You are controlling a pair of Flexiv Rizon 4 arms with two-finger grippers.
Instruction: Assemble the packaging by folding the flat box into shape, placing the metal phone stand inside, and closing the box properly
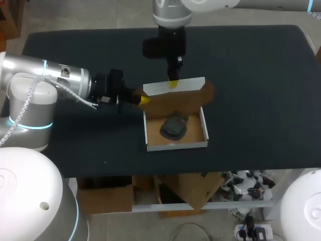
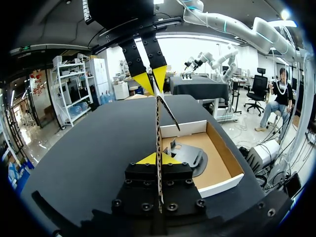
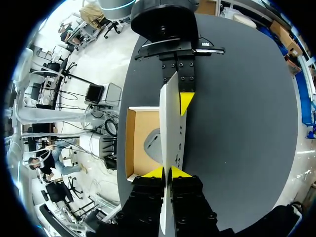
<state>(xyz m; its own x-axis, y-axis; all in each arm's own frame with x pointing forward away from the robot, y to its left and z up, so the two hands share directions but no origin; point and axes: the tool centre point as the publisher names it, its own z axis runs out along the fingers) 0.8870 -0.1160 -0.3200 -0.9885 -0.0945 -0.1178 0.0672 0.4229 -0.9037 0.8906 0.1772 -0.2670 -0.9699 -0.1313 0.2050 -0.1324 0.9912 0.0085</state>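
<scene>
Our left gripper (image 2: 159,159) was clamped on the left end of the upright cardboard lid (image 3: 172,118), white outside and brown inside, with a yellow tip pressed to each face. Our right gripper (image 3: 167,173) pinched the same lid at its top edge, fingers nearly together with the panel between them. The lid rose from the back of the shallow white cardboard box (image 1: 175,145), which lay open on the black table (image 1: 251,75). Inside, the dark grey metal phone stand (image 1: 174,126) rested on the brown floor.
</scene>
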